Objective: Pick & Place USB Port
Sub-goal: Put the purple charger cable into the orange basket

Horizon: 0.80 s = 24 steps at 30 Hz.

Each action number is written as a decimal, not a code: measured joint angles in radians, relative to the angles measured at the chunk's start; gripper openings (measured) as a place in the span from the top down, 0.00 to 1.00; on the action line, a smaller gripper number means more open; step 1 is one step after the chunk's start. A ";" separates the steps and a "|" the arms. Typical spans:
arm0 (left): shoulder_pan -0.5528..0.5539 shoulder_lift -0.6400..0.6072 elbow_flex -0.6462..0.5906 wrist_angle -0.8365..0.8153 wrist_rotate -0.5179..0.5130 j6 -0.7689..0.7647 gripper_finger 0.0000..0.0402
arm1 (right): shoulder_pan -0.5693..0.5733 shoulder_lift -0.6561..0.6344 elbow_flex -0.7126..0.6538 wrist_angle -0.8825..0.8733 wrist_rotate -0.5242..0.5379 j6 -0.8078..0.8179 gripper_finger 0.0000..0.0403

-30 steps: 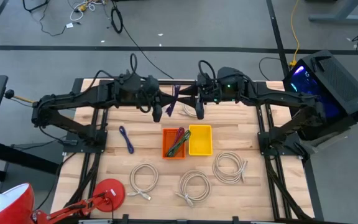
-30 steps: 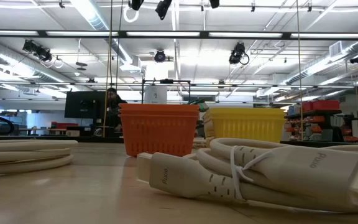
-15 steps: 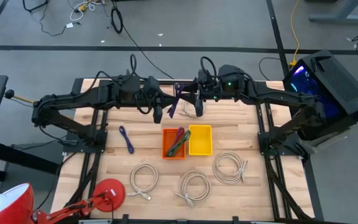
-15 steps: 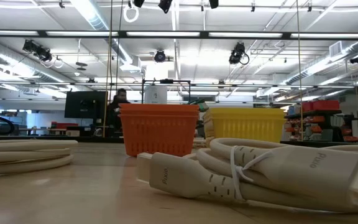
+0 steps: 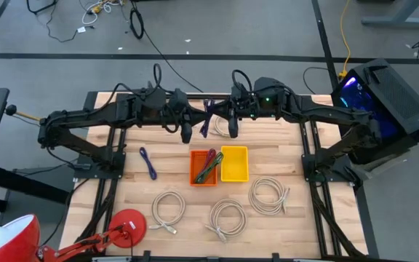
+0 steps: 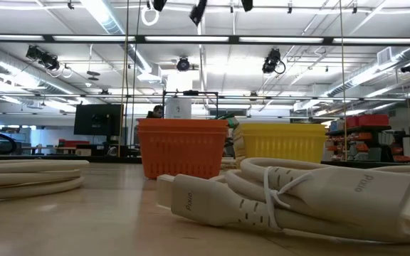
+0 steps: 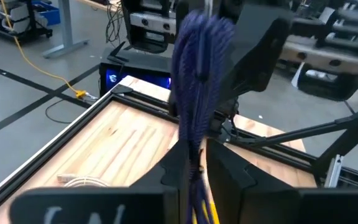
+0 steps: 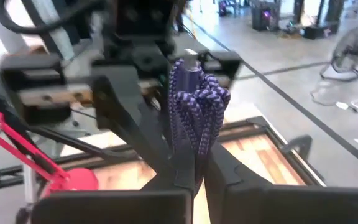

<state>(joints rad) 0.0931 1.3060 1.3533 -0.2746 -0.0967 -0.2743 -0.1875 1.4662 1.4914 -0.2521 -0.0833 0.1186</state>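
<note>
A bundled purple USB cable (image 5: 208, 113) hangs in the air over the table's far middle, between my two grippers. They meet there end to end. My left gripper (image 5: 201, 118) comes from the left and is letting go of the bundle (image 7: 194, 93). My right gripper (image 5: 218, 118) comes from the right and is shut on the same bundle (image 8: 194, 112). An orange bin (image 5: 204, 167), holding purple and green cables, and a yellow bin (image 5: 234, 163) stand side by side mid-table. A second purple cable (image 5: 148, 161) lies flat on the table to the left. My left gripper is letting go of the coiled bundle's strands (image 7: 192, 158) between its two fingers, coming about level from the table's left. The bundle is lifted clear of the table, most of it standing out past the fingers. My right gripper pinches the same bundle's strands (image 8: 196, 152) between its two fingers, coming about level from the table's right, opposite my left gripper. The bundle is clear of the table.
Three white coiled cables (image 5: 168, 207) (image 5: 226, 217) (image 5: 269, 195) lie along the near half, one close to the low camera (image 6: 297, 199). Another white coil (image 5: 220, 129) lies under the grippers. A red lamp (image 5: 126, 225) stands at the near left corner.
My right gripper has closed on the purple bundle that my left gripper held in the air. The bundle stays lifted between the two grippers.
</note>
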 joint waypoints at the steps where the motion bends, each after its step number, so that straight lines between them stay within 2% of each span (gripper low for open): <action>1: 0.001 -0.001 0.000 0.006 0.005 0.001 0.84 | -0.003 0.000 0.000 -0.017 0.016 -0.002 0.98; 6: 0.009 -0.020 0.001 0.013 0.009 0.046 0.83 | -0.018 0.002 -0.002 -0.099 0.033 -0.006 0.98; 8: 0.020 -0.028 0.002 0.008 -0.043 0.076 0.84 | -0.017 0.001 -0.002 -0.118 0.024 0.003 0.98; 13: 0.064 -0.074 0.002 -0.073 -0.255 0.173 0.87 | 0.006 0.001 -0.002 -0.123 -0.020 0.043 0.98; 15: 0.092 -0.079 0.002 -0.079 -0.288 0.188 0.89 | 0.026 0.001 -0.002 -0.133 -0.023 0.047 0.98; 21: 0.161 -0.080 0.002 -0.091 -0.229 0.189 0.90 | 0.089 0.001 -0.002 -0.162 0.021 0.077 0.98; 24: 0.181 -0.067 0.002 -0.089 -0.182 0.189 0.90 | 0.118 0.000 -0.029 -0.112 0.051 0.112 0.98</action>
<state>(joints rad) 0.2740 1.2388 1.3548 -0.3633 -0.2785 -0.0852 -0.0700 1.4662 1.4625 -0.3645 -0.0328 0.2302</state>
